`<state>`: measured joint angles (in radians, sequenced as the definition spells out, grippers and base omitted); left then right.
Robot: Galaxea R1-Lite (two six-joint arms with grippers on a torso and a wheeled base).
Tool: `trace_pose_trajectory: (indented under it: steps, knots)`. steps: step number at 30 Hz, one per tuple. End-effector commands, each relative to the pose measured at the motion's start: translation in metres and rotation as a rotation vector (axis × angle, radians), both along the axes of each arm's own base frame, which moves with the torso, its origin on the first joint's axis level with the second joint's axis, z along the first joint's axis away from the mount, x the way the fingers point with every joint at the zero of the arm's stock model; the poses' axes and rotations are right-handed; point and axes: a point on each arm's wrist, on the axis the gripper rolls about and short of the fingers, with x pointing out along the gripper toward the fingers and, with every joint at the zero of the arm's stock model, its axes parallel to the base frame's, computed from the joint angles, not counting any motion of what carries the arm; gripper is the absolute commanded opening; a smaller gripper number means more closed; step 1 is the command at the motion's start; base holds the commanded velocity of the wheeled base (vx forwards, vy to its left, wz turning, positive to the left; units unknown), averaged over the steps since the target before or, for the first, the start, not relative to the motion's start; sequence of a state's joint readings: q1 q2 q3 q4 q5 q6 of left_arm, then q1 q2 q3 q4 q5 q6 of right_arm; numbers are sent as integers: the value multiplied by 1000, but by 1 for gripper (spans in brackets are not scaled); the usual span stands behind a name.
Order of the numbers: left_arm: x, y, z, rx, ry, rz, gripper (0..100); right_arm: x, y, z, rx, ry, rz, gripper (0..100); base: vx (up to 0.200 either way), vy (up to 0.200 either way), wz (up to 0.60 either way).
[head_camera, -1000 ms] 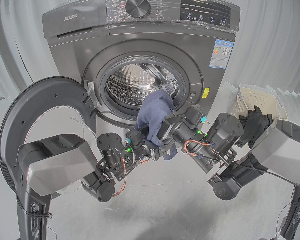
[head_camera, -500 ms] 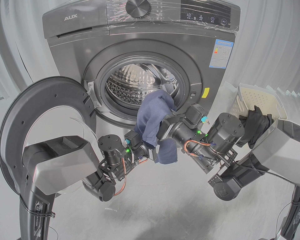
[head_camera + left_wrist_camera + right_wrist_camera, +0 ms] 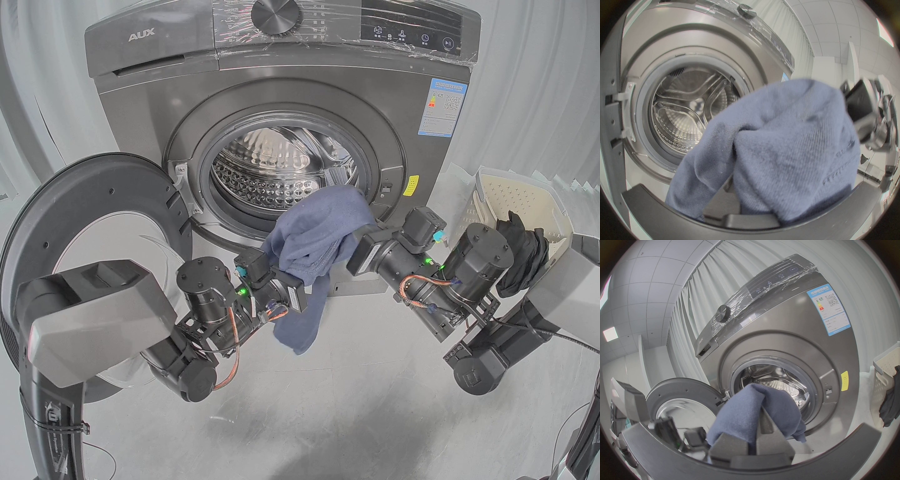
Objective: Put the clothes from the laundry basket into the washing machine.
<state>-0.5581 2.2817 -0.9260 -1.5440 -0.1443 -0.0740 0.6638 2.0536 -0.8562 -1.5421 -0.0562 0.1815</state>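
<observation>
The right gripper (image 3: 753, 431) is clamped on a fold of the blue garment (image 3: 315, 228), cloth bunched between its jaws. The left gripper (image 3: 304, 295) sits under the garment's other end with cloth draped over it, so I cannot tell whether it grips the cloth or merely carries it. The garment is stretched between the two, level with the lower lip of the washing machine's (image 3: 156, 106) opening and just in front of it, not yet inside. One loose end hangs down toward the floor below the left gripper. The step in hand looks like feeding this garment into the drum (image 3: 275, 162). To do it well, both arms should probably lift the bundle above the lip and go deep before letting go, so the dangling end follows and does not snag on the seal or trail out over the rim. The door (image 3: 94, 200) stands wide open on the left. The laundry basket (image 3: 525, 194) is off to the right, with dark clothes (image 3: 522, 250) hanging over its edge, so more remains to load.
</observation>
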Motion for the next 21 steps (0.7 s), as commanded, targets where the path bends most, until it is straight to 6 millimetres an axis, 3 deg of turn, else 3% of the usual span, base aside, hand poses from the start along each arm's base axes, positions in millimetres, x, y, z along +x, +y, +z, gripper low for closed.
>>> trace_pose_trajectory:
  steps: [1, 10, 16, 20, 21]
  knots:
    - [-23, 12, 40, -64, -33, -15, 0, 3, -17, -9, -26, 41, -40, 0, 0, 0, 0]
    - [-50, 20, 60, -76, -45, -37, 0, 6, -8, -37, -72, 104, -18, 0, 0, 0, 0]
    - [-53, 19, 62, -79, -49, -42, 0, -6, 7, -34, -72, 95, 38, 0, 0, 0, 0]
    - [-53, 20, 63, -86, -46, -41, 0, -10, 5, -29, -65, 86, 43, 0, 0, 0, 0]
    - [-53, 20, 63, -86, -46, -41, 0, -11, 4, -28, -67, 85, 42, 100, 0, 0, 0]
